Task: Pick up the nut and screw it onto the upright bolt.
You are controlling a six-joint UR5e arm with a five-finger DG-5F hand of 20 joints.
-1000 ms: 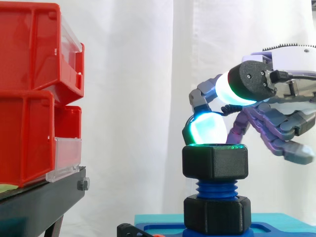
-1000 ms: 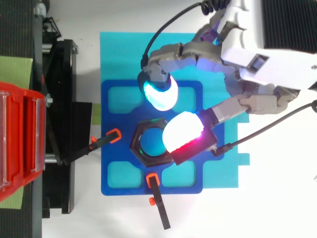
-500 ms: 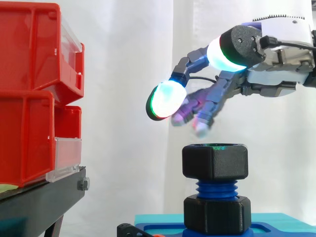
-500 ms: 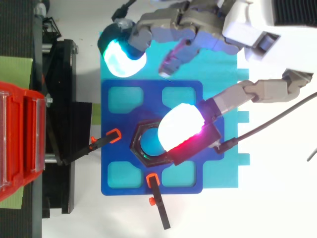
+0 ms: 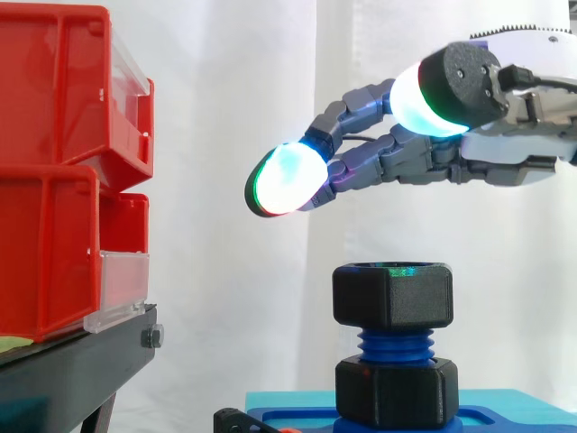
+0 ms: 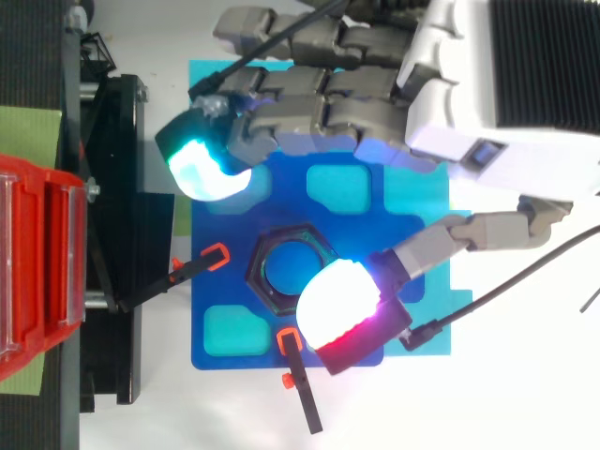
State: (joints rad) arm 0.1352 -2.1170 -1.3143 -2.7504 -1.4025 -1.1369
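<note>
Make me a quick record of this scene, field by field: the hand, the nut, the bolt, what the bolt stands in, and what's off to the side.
hand: open, fingers stretched out, above the nut, apart from it
nut: black, hexagonal, sitting on top of the bolt
bolt: blue, upright, thread showing below the nut
black hex collar: round the bolt's foot
blue fixture plate: carries the bolt
red bins: stacked on the black stand

The grey multi-fingered robot hand (image 5: 491, 162) reaches in level from the right, fingers (image 6: 300, 103) nearly straight, thumb (image 6: 441, 246) splayed apart.
</note>
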